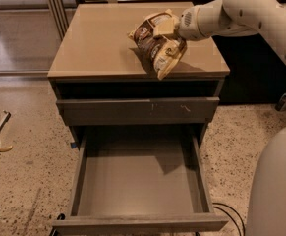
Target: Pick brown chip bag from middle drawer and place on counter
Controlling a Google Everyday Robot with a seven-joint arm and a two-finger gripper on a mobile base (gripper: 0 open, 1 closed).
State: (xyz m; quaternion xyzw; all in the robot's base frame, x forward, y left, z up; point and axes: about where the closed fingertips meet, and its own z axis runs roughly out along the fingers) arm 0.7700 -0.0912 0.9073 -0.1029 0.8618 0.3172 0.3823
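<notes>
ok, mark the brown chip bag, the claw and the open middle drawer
wrinkly brown-and-cream chip bag (145,36), camera view, dark panel.
pale claw (164,41), camera view, between fingertips, releasing bag over tan counter (100,43).
dark grey middle drawer (137,183), camera view, bare floor.

You see counter (103,43) smooth, glossy tan | bag (147,42) crinkled, shiny | gripper (168,36) over counter's right near part, smooth cream plastic, releasing bag | drawer (137,181) matt grey | floor (24,146) speckled stone.
</notes>
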